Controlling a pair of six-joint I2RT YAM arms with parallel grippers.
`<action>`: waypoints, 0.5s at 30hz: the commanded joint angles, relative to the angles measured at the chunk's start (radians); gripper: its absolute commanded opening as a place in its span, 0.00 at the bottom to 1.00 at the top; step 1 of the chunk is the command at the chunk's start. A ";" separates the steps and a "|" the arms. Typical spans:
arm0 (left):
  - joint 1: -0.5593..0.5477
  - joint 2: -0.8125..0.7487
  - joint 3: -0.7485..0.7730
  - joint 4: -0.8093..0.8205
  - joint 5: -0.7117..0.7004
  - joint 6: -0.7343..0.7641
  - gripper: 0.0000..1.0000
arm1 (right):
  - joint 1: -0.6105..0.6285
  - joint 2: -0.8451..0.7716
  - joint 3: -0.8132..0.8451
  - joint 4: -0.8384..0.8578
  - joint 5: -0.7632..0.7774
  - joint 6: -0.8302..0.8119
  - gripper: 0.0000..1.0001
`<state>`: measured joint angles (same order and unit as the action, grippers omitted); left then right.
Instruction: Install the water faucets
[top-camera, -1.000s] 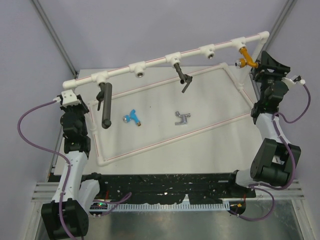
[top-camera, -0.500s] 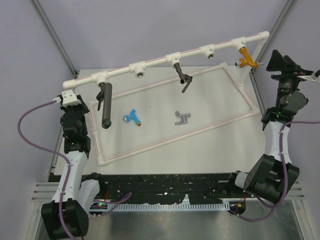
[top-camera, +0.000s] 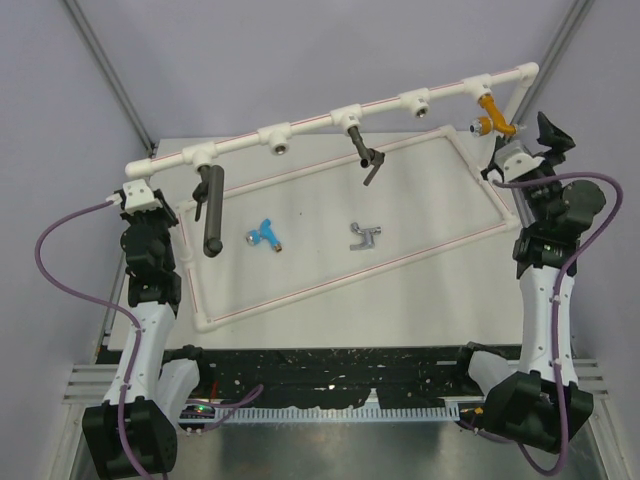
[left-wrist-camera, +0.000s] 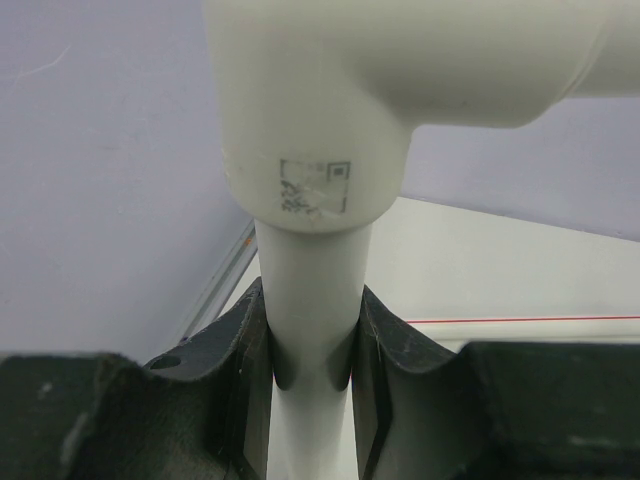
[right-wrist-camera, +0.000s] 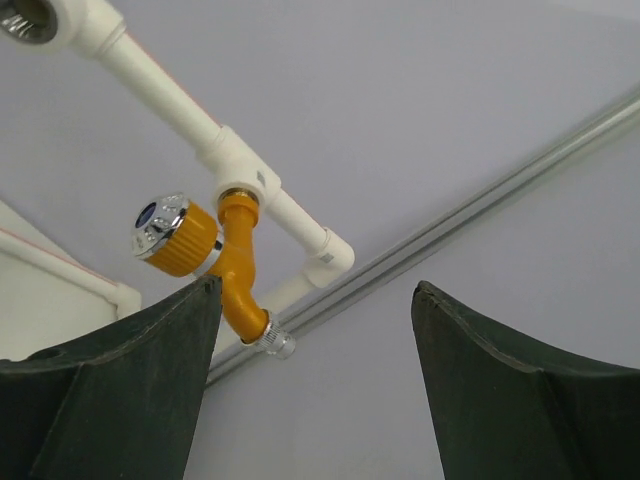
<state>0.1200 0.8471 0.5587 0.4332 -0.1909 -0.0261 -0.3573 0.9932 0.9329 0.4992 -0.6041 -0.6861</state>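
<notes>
Just released: right gripper (right-wrist-camera: 315, 290) spread, drawn back from the orange-gold faucet (right-wrist-camera: 235, 265) hanging from the white pipe (top-camera: 310, 123) at two o'clock (left gripper (left-wrist-camera: 310, 345) pinching its upright (left-wrist-camera: 310, 270) at nine), blue faucet (top-camera: 265, 234) and silver-grey faucet (top-camera: 364, 236) waiting mid-table.

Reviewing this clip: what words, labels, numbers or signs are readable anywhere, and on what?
No legible text anywhere.
Printed square mark on the white elbow fitting, left wrist view: smudged, unreadable.
Blue emblem on the knob of the orange faucet, right wrist view: too small to read.
Top view: no lettering visible.
</notes>
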 joint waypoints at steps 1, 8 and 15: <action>-0.002 -0.008 0.027 0.049 0.001 -0.015 0.00 | 0.067 0.019 0.061 -0.275 0.000 -0.467 0.81; -0.002 -0.008 0.024 0.050 0.007 -0.021 0.00 | 0.142 0.104 0.031 -0.083 0.113 -0.560 0.80; -0.002 -0.003 0.024 0.052 0.008 -0.024 0.00 | 0.155 0.206 0.041 0.094 0.162 -0.570 0.79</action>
<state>0.1196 0.8471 0.5587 0.4335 -0.1905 -0.0265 -0.2104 1.1744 0.9627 0.4232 -0.4915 -1.2087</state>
